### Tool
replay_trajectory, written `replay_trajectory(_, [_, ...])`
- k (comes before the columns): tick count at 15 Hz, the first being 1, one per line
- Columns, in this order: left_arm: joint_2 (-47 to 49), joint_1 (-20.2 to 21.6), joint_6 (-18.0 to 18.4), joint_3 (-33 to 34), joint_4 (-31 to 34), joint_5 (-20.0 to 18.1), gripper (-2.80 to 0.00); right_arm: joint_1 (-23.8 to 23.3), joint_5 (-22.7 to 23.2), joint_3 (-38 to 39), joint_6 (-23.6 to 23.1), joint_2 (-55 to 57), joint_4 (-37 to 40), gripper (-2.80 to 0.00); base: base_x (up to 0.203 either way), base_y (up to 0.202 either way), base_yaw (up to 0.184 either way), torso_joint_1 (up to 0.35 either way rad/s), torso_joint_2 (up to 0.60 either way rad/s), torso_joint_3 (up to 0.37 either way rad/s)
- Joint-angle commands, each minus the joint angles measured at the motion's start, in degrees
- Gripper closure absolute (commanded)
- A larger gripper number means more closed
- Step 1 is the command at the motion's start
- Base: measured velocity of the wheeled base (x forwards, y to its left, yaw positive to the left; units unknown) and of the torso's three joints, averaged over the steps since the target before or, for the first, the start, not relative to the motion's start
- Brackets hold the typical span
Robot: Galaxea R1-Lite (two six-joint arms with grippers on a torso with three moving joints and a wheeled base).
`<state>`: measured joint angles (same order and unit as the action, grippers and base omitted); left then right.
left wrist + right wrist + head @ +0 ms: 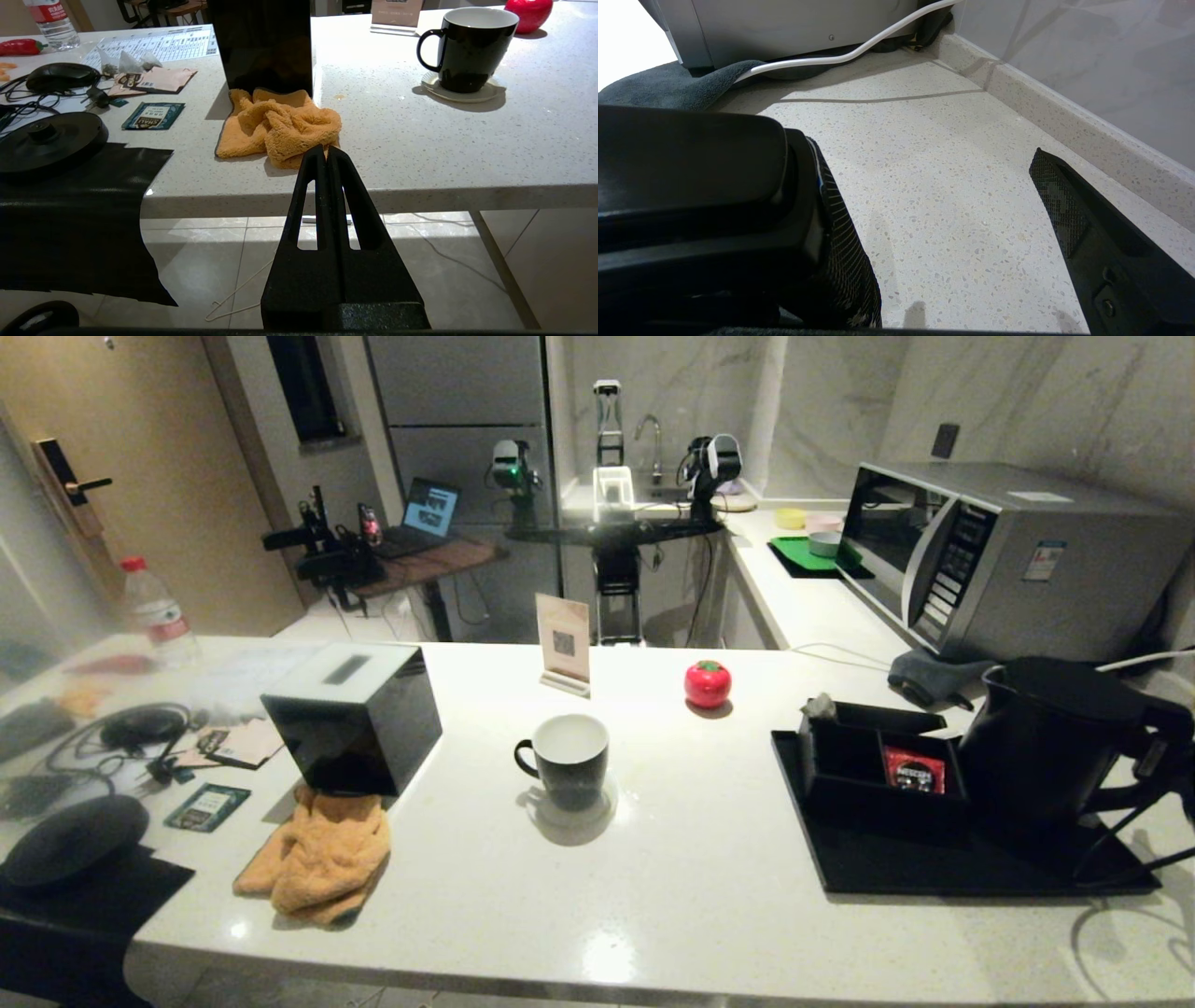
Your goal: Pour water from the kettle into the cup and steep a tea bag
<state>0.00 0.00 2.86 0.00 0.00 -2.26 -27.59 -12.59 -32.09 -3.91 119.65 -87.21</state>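
One white speckled counter (709, 896) fronts grey marble walls (1027, 401).

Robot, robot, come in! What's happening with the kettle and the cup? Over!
Right pincer open beside kettle handle, nothing gripped. Left pincer shut, parked above counter height. Cup upright on coaster, apparently empty. Compartmented box stands between cup and kettle.

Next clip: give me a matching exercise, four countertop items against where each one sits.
Items:
1. cup
2. kettle
3. orange cloth
4. red sachet

Places:
A. inside the compartmented box
B. on a white coaster
C. on the black tray, beside the box
D. in front of the black cube

Pairs: 1-B, 2-C, 3-D, 4-A
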Motion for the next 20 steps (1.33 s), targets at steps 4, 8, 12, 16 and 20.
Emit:
replay_trajectory(4, [0.02, 0.02, 0.04, 0.0, 0.0, -0.03, 0.0, -0.01, 0.02, 0.09, 0.04, -0.03, -1.56, 0.0, 0.0, 0.0, 0.0, 0.0, 0.0, 0.0])
replay_trajectory(8, [0.0, 0.0, 0.04, 0.0, 0.0, -0.03, 0.0, -0.01, 0.02, 0.09, 0.48, -0.12, -1.56, 0.0, 0.0, 0.0, 0.0, 0.0, 0.0, 0.0])
replay_trajectory(12, [0.0, 0.0, 0.04, 0.0, 0.0, -0.03, 0.0, 0.08, 0.02, 0.09, 0.48, -0.12, -1.56, 0.0, 0.0, 0.0, 0.0, 0.0, 0.0, 0.0])
replay_trajectory(16, [0.0, 0.0, 0.04, 0.0, 0.0, -0.03, 0.0, 0.08, 0.02, 0.18, 0.57, -0.73, -1.47, 0.0, 0.0, 0.0, 0.0, 0.008, 0.0, 0.001])
replay_trajectory(20, [0.0, 0.0, 0.04, 0.0, 0.0, -0.03, 0.0, 0.08, 0.11, 0.23, 0.66, -2.06, -1.26, 0.0, 0.0, 0.0, 0.0, 0.0, 0.0, 0.0])
